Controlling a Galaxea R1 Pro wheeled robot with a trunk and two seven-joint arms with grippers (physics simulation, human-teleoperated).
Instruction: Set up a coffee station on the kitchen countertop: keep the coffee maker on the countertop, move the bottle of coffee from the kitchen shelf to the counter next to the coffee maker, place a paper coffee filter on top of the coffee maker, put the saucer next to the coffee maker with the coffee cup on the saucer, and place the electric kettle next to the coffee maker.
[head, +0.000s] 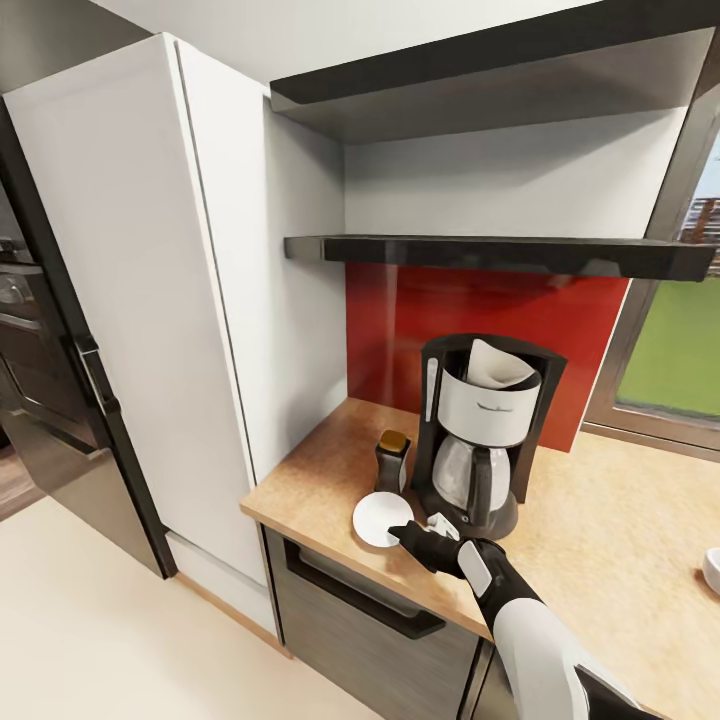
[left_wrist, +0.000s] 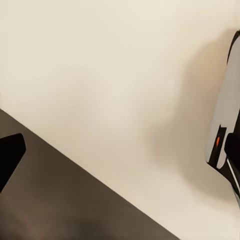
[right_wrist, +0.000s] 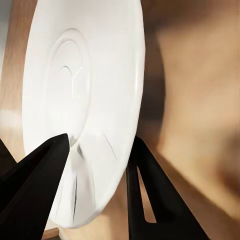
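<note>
Pale floor (left_wrist: 110, 75), dark panel (left_wrist: 60, 195), black fingers (left_wrist: 9, 155) at edge.

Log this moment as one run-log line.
right pincer: around saucer rim | saucer: on countertop, by bottle and coffee maker | filter: in maker top | cup: not on saucer

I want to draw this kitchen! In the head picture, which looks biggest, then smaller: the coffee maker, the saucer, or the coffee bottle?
1. Coffee maker, clearly biggest.
2. Saucer and bottle of coffee: these look about alike, one wide and flat, one taller and narrow, so I won't rank them.
</note>
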